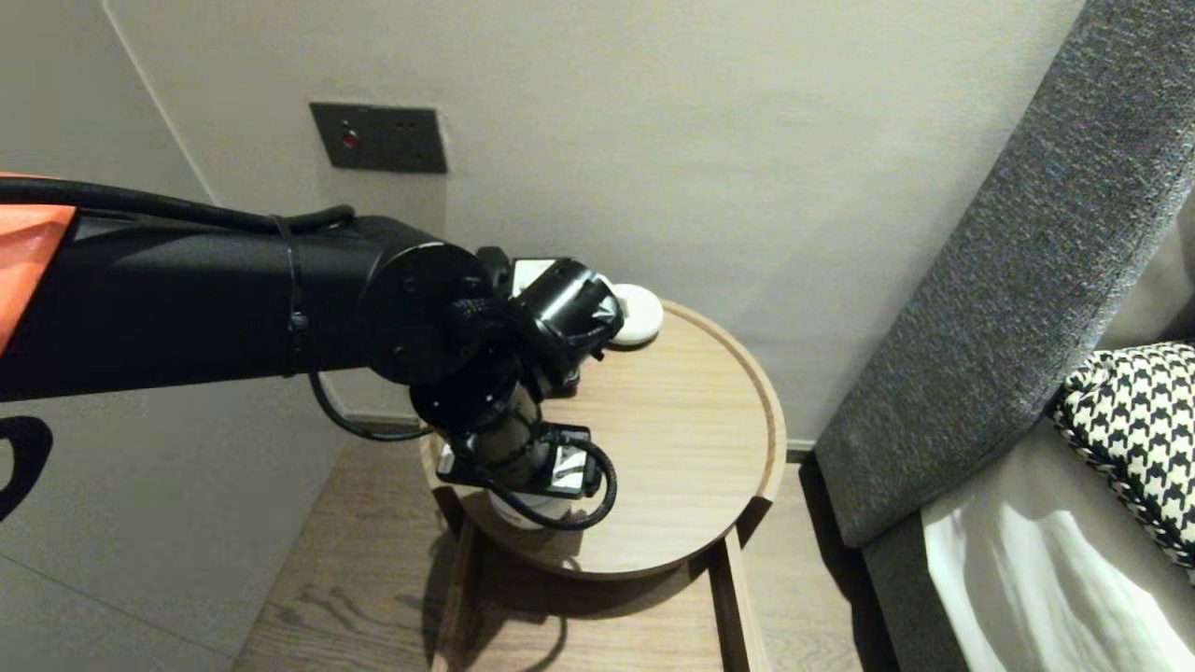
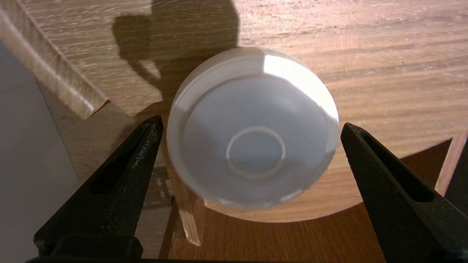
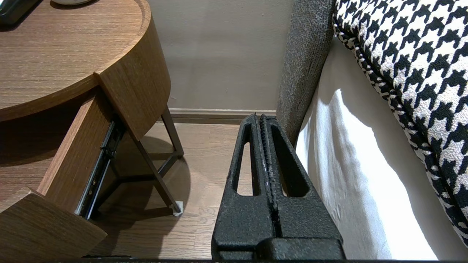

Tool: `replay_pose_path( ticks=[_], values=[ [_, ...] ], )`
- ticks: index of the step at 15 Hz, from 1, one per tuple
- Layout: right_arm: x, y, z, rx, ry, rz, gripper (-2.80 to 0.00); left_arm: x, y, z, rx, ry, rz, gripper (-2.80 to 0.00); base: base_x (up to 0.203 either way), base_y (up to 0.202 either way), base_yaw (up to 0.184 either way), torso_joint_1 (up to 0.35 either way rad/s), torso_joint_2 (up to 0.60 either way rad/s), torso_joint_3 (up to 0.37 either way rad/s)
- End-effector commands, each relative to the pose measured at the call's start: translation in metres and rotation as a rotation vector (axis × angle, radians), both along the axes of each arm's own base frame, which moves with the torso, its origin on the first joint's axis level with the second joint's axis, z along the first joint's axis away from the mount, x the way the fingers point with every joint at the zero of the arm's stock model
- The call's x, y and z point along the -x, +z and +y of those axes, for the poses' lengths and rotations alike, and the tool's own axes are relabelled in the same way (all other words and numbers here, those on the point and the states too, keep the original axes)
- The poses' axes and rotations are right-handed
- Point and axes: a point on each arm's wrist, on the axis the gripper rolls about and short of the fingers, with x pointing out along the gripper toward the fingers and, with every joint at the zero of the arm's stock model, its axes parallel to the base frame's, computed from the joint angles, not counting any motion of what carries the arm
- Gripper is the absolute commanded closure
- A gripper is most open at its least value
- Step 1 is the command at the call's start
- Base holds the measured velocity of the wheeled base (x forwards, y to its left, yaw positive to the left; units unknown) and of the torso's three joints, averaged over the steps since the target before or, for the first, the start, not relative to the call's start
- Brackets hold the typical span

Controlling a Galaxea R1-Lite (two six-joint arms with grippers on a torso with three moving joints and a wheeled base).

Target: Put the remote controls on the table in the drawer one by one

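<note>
A plain beige wall (image 1: 700, 121) carries a dark switch plate (image 1: 378, 137) (one small red light on it). Before it stands a round wooden table (image 1: 691, 448) with a raised rim, its drawer (image 1: 742, 607) pulled out, on thin dark legs (image 3: 161, 175). The floor (image 1: 327, 597) is wood plank. To the right are a grey headboard (image 1: 1008, 299), a white sheet (image 1: 1027, 588) and a houndstooth pillow (image 1: 1134, 420). Bright light streaks the sheet.

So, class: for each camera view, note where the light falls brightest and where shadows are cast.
Left wrist view: bright patch on the white cup, dark shadow on the tabletop next to it. Head view: deep shadow beneath the tabletop, over the drawer. Right wrist view: sunlit streak on the white sheet; table legs shadow the floor.
</note>
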Motion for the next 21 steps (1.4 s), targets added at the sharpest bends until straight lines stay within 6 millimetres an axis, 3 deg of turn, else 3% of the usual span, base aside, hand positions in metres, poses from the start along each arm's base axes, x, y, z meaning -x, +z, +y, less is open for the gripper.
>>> replay_pose_path(
  ticks=[1,12,13,21],
  values=[
    [-0.0033,-0.011,0.0,0.0,0.0,0.039,0.0,-0.0023,-0.0061,-0.0025,-0.01,0.004,0.011,-2.8,0.0,0.0,0.0,0.0,0.0,0.0],
    [-0.0033,-0.011,0.0,0.0,0.0,0.039,0.0,-0.0072,-0.0133,-0.0069,-0.01,0.012,0.013,-2.8,0.0,0.0,0.0,0.0,0.0,0.0],
    [-0.0033,-0.011,0.0,0.0,0.0,0.039,0.0,-0.0073,-0.0129,-0.007,-0.009,0.014,0.011,0.0,0.0,0.0,0.0,0.0,0.0,0.0],
    [-0.0033,-0.011,0.0,0.0,0.0,0.039,0.0,-0.0041,-0.0093,-0.0035,-0.004,0.016,0.016,0.0,0.0,0.0,0.0,0.0,0.0,0.0]
  ],
)
